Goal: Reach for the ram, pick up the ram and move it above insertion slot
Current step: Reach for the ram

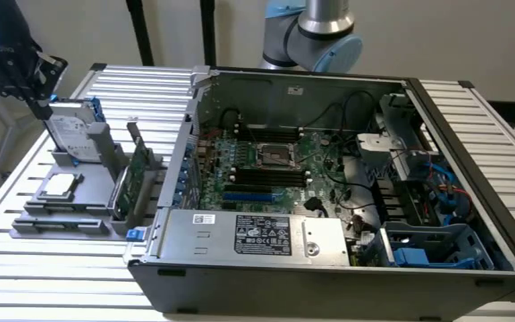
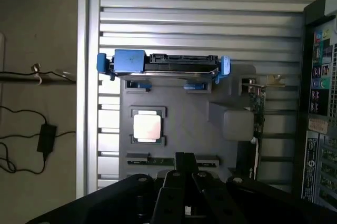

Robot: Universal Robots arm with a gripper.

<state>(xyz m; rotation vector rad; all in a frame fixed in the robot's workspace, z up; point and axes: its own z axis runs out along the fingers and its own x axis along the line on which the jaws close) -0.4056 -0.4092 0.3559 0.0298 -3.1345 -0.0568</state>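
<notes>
Wrist view places the hand (image 2: pixel 184 159), a black two-fingered gripper, over the ram (image 2: pixel 152 161), a long, thin green circuit-board stick lying in a narrow slot of a grey moulded plastic tray (image 2: pixel 179 105). The hand's fingers are pressed together and hold nothing. They cross the ram's middle and hide that stretch, so only its two ends show. In the exterior view the hand hangs high at that view's left, well above the tray. The ram's chips are too small to make out. A square silver processor (image 2: pixel 147 127) lies just beside the ram, and an upright hard drive with blue brackets (image 2: pixel 181 66) stands at the tray's opposite edge. The tray rests on a ribbed aluminium tabletop (image 2: pixel 200 18), near an open black computer case (image 1: pixel 329 268). A black cable with an adapter (image 2: pixel 46 137) lies on the brown floor (image 2: pixel 37 34).
</notes>
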